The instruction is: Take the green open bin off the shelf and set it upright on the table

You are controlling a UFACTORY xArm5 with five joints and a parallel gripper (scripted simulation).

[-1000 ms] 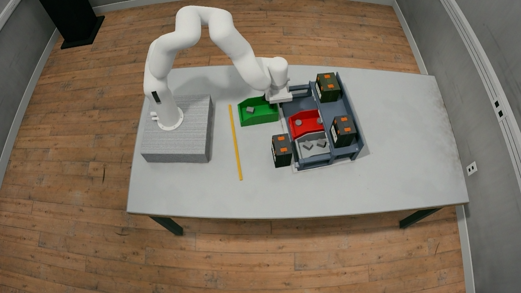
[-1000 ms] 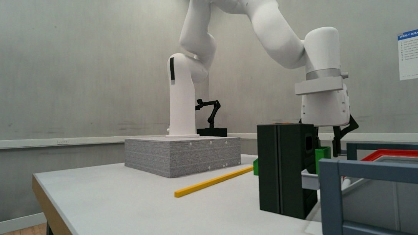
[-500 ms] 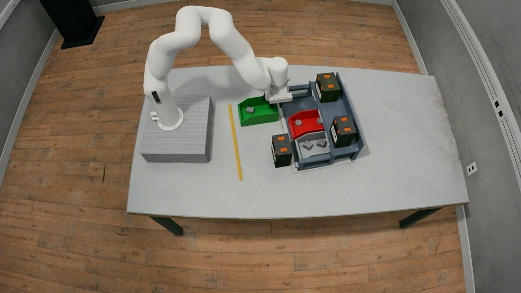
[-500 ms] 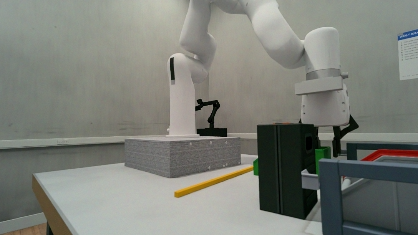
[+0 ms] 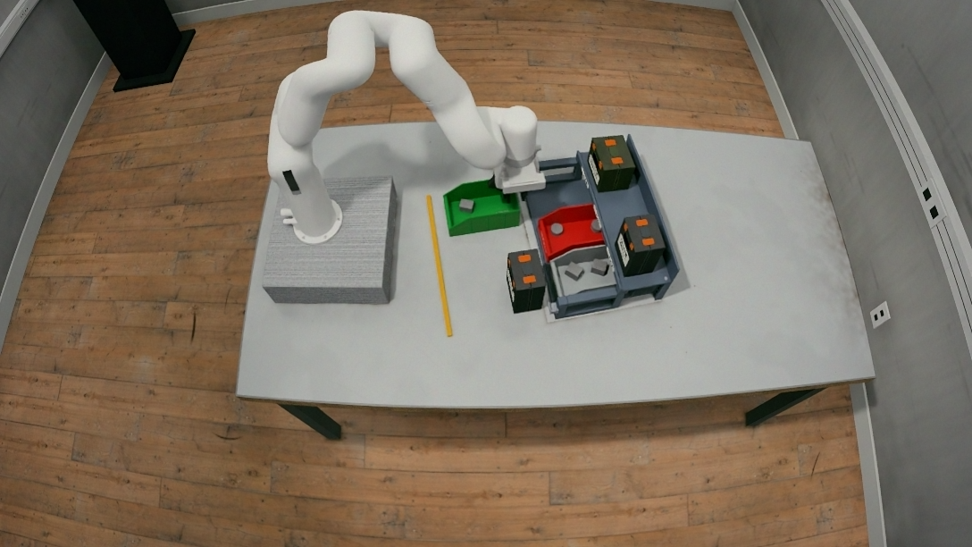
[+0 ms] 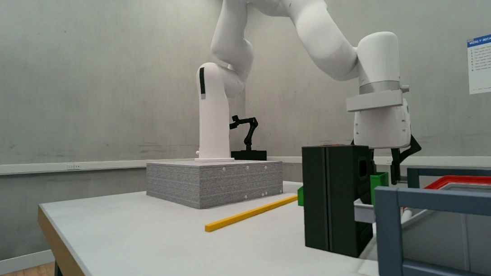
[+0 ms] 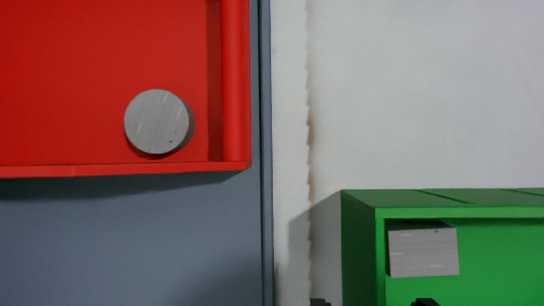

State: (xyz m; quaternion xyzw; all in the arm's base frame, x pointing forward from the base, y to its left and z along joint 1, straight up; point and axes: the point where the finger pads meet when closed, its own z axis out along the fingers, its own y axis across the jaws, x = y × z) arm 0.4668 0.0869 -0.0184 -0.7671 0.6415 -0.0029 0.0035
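Note:
The green open bin (image 5: pixel 479 212) (image 6: pixel 379 179) (image 7: pixel 450 205) stands upright on the table (image 5: pixel 747 272), just left of the blue-grey shelf (image 5: pixel 554 198) (image 6: pixel 387 219) (image 7: pixel 125 240). A grey block (image 5: pixel 465 204) (image 7: pixel 422 250) lies inside it. My gripper (image 6: pixel 382 165) (image 7: pixel 372 301) is open, hanging over the bin's wall on the shelf side with a finger on each side of it. In the top view the wrist hides the fingers. The red bin (image 5: pixel 571 228) (image 6: pixel 456 179) (image 7: pixel 100 60) sits on the shelf with a grey disc (image 7: pixel 158 121) in it.
A light grey bin (image 5: pixel 581 279) with grey parts sits on the shelf in front of the red one. Two black closed bins (image 5: pixel 611 163) (image 5: pixel 641 243) stand on the shelf; a third (image 5: pixel 525 279) (image 6: pixel 336 199) stands at its front left corner. A yellow bar (image 5: pixel 439 265) (image 6: pixel 250 212) and the arm's grey pedestal (image 5: pixel 339 251) lie left.

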